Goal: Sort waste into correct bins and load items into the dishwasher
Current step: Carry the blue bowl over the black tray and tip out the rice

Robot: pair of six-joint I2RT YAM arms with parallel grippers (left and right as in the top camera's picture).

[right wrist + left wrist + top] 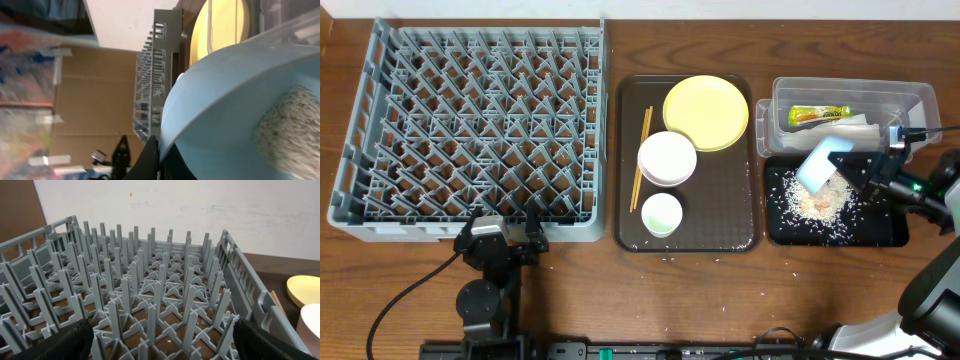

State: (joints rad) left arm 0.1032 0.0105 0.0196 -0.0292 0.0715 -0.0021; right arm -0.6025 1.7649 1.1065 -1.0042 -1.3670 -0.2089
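Note:
My right gripper (848, 165) is shut on the rim of the light-blue bowl (818, 163) and holds it tipped over the black tray (890, 232), where whitish rice scraps (817, 204) lie. In the right wrist view my right gripper (161, 156) pinches the light-blue bowl (225, 95), with rice (290, 130) still inside. The yellow-green sachet (818, 114) and white napkin (855, 128) lie in the clear tub (910, 97). The yellow plate (706, 112), white bowl (667, 158), white cup (661, 214) and chopsticks (641, 155) sit on the brown tray (730, 225). My left gripper (502, 235) is open at the grey dish rack (470, 130).
In the left wrist view my left gripper (160, 345) faces the grey dish rack's pegs (150, 295), with the yellow plate (305, 290) at the right edge. A few rice grains lie on the table in front of the brown tray.

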